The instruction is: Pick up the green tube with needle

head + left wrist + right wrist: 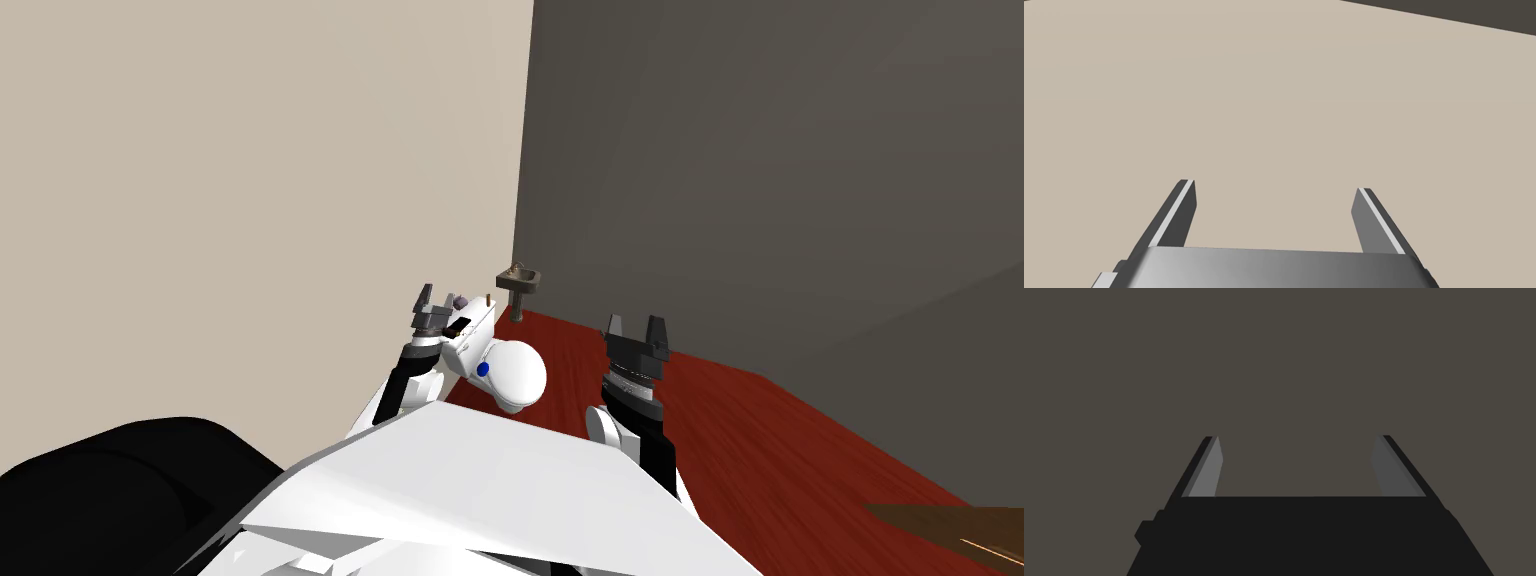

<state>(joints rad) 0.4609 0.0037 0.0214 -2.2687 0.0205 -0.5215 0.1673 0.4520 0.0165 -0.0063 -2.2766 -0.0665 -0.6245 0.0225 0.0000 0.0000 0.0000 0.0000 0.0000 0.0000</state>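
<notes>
Holding left pincer point(436, 296) and right pincer point(635, 325) wide and empty near the toilet point(510, 375), probably poised for locating the green tube.

No text, label, brand, number or sign can be read in any of the views. The only mark is a plain blue dot point(483, 369) on the side of the white toilet point(518, 378), and it carries no lettering.
</notes>
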